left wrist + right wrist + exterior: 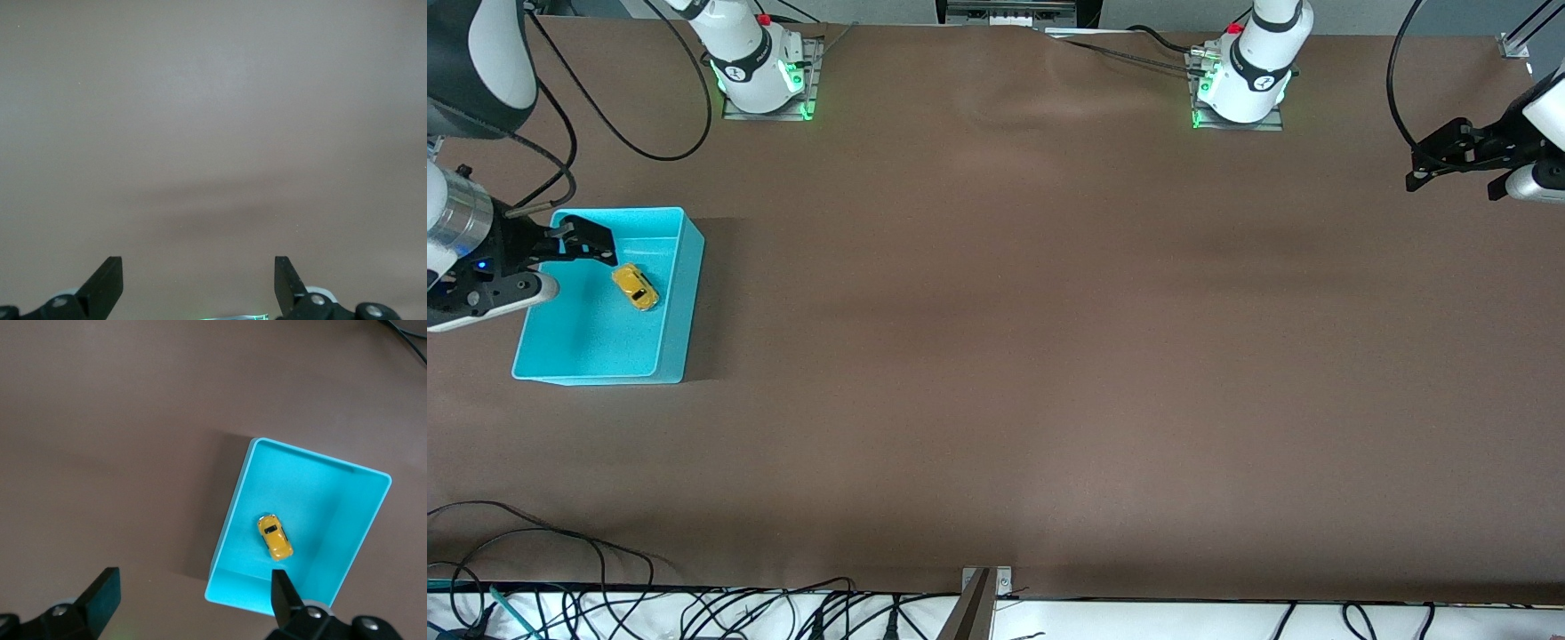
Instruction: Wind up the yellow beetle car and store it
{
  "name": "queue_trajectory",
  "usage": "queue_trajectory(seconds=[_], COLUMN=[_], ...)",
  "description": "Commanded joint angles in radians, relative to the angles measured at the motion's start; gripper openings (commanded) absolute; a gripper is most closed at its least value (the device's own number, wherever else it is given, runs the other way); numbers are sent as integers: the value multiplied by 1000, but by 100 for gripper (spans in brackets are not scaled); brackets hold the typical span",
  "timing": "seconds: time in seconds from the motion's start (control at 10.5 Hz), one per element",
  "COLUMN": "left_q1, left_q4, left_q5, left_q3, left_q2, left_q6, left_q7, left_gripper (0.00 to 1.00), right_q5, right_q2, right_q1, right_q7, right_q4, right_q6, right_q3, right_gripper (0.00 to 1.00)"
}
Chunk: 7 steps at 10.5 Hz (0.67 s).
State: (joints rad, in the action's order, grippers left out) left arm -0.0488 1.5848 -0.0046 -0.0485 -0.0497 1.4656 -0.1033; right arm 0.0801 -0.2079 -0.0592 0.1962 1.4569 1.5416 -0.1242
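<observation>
The yellow beetle car (635,287) lies on the floor of the turquoise bin (596,342), toward the right arm's end of the table. In the right wrist view the car (275,537) rests free inside the bin (320,513), touching no finger. My right gripper (580,252) hangs over the bin's edge, open and empty, and the right wrist view shows its gripper (195,580) with jaws spread wide. My left gripper (1419,172) waits open above bare table at the left arm's end; the left wrist view shows its gripper (198,265) with nothing between the fingers.
Brown table surface (1049,356) spreads between the bin and the left arm's end. The two arm bases (760,67) (1245,76) stand along the edge farthest from the front camera. Loose cables (694,613) lie along the nearest edge.
</observation>
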Motion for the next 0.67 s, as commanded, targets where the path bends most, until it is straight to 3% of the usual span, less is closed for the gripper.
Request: queue_trajectory(seconds=[0.0, 0.29, 0.57], left_q1=[1, 0, 0], left_q4=[-34, -34, -34], left_q5=[2, 2, 5], left_q3=[-13, -13, -13], left_q2=[11, 11, 11], left_q6=[-18, -18, -18], left_q7=[10, 10, 10], left_gripper=[100, 100, 100], right_q5=[26, 18, 12], right_q2=[56, 246, 259], right_q1=[-34, -34, -37], right_q7=[-122, -162, -165], right_q4=[54, 273, 234], right_q6=[-11, 90, 62], right_q3=[-57, -68, -42], right_gripper=[100, 100, 100])
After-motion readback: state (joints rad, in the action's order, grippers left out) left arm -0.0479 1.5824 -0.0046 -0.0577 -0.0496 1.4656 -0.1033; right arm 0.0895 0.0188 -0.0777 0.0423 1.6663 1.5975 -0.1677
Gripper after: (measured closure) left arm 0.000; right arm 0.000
